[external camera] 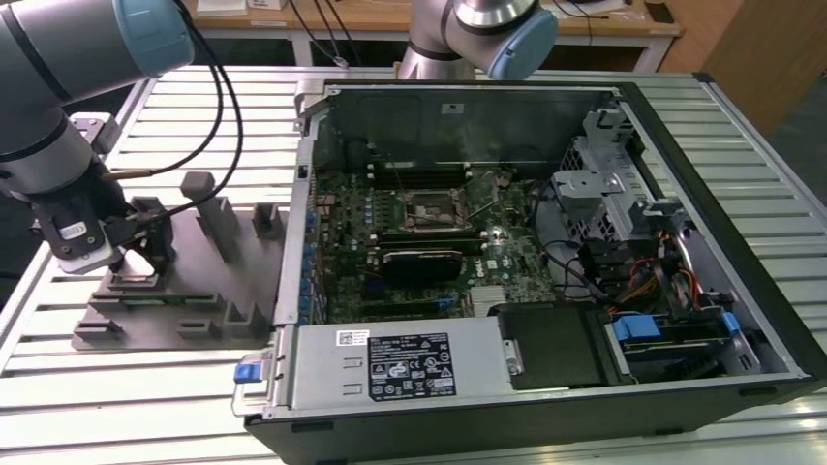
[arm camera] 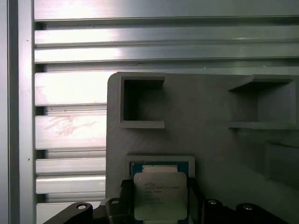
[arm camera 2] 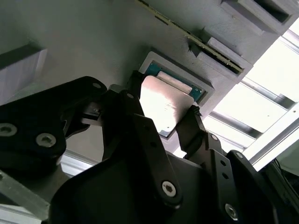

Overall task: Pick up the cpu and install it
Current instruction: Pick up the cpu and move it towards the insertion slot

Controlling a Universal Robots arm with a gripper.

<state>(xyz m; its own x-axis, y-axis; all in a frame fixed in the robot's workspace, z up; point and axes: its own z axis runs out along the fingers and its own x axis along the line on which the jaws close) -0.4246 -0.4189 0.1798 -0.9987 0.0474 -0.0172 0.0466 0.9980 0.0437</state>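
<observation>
The tool (arm camera 2: pixel 164 101) pinches the cpu (arm camera 2: pixel 161 107) between its fingers (arm camera 2: pixel 194 125) (at the grey fixture (arm camera: pixel 210 140)).

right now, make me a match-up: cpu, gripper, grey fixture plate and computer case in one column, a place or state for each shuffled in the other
Things
1. the cpu
2. the gripper
3. the grey fixture plate
4. the computer case

Places and states
A. side open, motherboard showing
B. flat on the slatted table, at the exterior view's left of the case
C. silver, between two black fingers
D. shut on the chip's edges, over the plate

Pairs: 1-C, 2-D, 3-B, 4-A
</observation>
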